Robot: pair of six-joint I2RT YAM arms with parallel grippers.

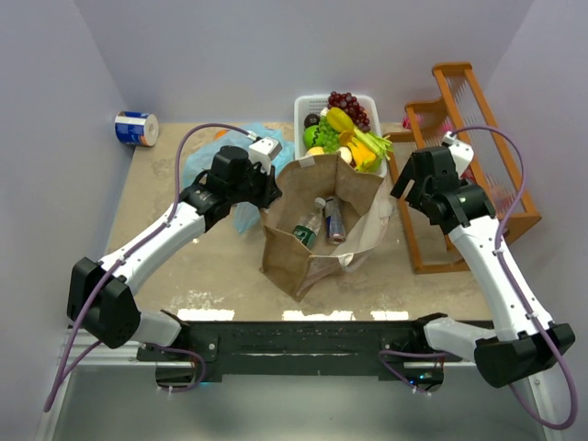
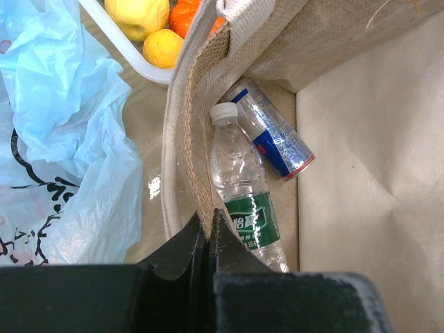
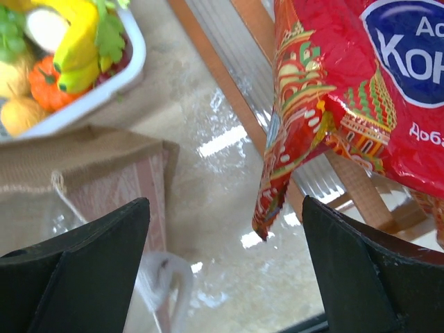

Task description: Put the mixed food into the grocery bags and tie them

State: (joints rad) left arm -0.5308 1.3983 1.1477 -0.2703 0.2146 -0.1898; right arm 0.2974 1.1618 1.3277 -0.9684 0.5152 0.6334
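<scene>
The brown bag [image 1: 317,225] stands open mid-table with a water bottle [image 2: 243,201] and a can [image 2: 272,135] inside. My left gripper [image 1: 269,193] is shut on the bag's left rim [image 2: 201,159], seen close in the left wrist view [image 2: 208,223]. The light-blue plastic bag [image 1: 204,163] lies crumpled left of it [image 2: 62,132]. The toy fruits and vegetables [image 1: 342,127] fill the white basket [image 1: 300,115] behind the brown bag. My right gripper [image 1: 404,188] is open and empty [image 3: 225,205], right of the bag, next to a red snack packet [image 3: 333,90].
A wooden rack [image 1: 459,165] stands at the right and the red packet lies on it. A toilet roll [image 1: 137,128] lies at the back left. The bag's white handle [image 3: 166,277] lies below my right gripper. Walls close in on three sides.
</scene>
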